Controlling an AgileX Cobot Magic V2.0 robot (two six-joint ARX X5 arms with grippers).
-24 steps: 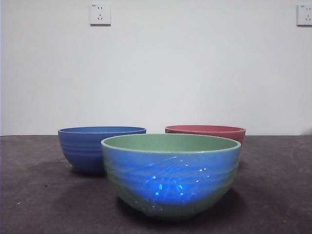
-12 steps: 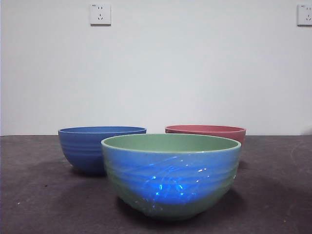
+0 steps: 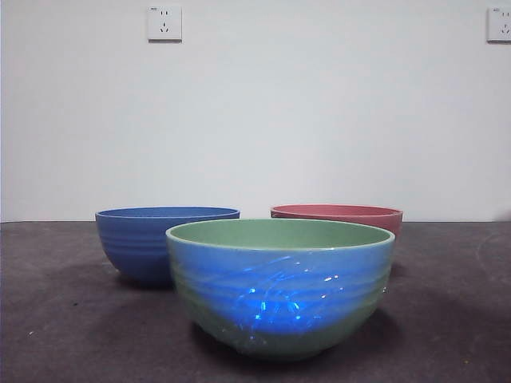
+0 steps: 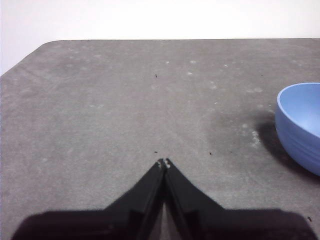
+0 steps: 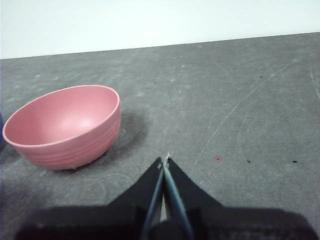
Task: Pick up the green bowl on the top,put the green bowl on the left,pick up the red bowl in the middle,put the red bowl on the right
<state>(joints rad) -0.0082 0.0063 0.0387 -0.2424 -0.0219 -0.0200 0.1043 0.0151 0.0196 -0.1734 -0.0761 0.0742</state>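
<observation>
The green bowl (image 3: 279, 287) stands upright on the dark table (image 3: 56, 319), nearest the front camera. Its rim and inside are green, and its glossy ribbed outside carries a broad blue glow with bright streaks. Behind it to the right, partly hidden by it, sits the red bowl (image 3: 339, 214), a dull pinkish red with faint rings; in the right wrist view the red bowl (image 5: 65, 127) is upright and empty, with bare table around it. A blue bowl (image 3: 152, 243) stands behind the green bowl to the left, also upright. The 3 bowls rest separately on the table; whether any 2 touch cannot be told from the front.

Neither arm shows in the front view. The left gripper (image 4: 164, 162) hangs above bare table, its 2 jaws pressed together at the tips and holding nothing, with the blue bowl (image 4: 300, 125) off to one side. The right gripper (image 5: 165, 161) is likewise closed to a point and empty, near the red bowl but apart from it.
</observation>
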